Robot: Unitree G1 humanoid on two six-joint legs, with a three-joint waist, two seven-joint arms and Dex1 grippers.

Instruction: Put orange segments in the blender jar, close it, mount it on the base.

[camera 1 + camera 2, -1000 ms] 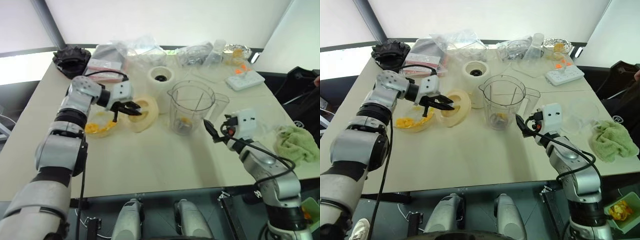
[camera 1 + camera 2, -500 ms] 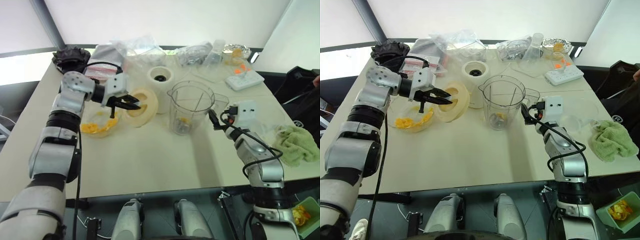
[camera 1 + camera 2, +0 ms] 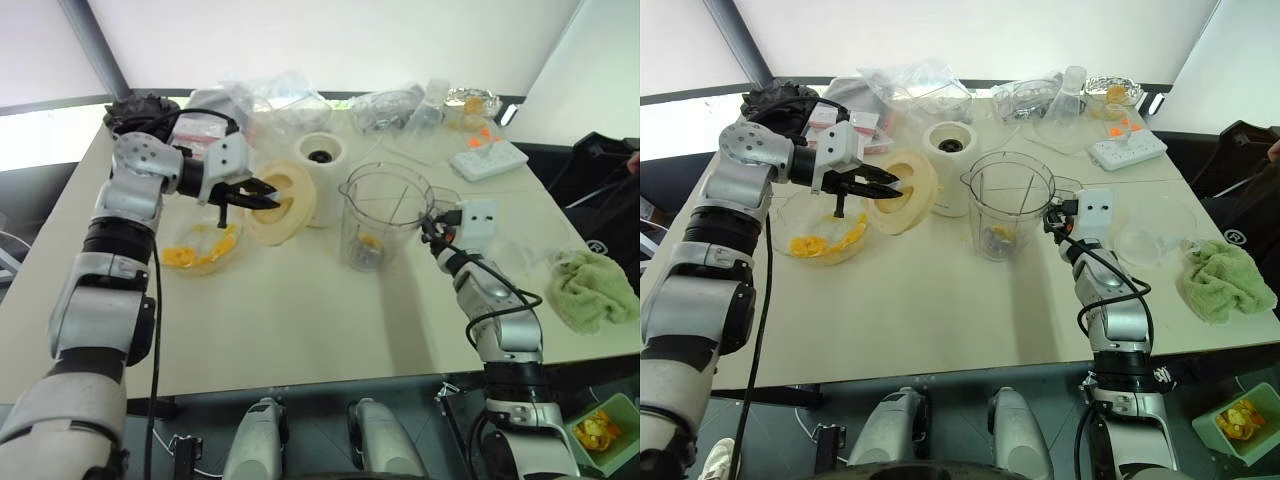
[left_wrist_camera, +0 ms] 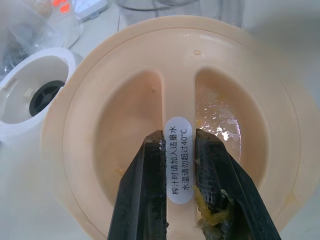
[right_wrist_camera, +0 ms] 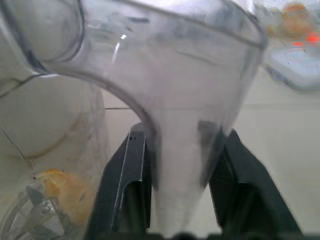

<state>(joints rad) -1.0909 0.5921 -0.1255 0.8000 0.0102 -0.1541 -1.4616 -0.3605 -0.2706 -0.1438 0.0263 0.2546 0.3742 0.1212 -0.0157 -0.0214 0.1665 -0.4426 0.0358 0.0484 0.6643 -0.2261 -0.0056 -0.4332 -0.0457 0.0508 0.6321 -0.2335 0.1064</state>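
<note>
Two pincers are engaged. The lid [image 4: 165, 125] is pinched by its ridge in the left pincer [image 4: 181, 192], upper left. The jar [image 3: 382, 215] handle is straddled by the right pincer [image 5: 177, 185], centre frame.

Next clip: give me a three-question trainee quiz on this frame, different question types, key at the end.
1. True or false: the lid already sits on the blender jar.
2. The right gripper has its fingers either side of: A) the base B) the jar's handle C) the green cloth.
3. Fill in: the left gripper is shut on the lid's central ____.

Key: 1 false; 2 B; 3 rib.
</note>
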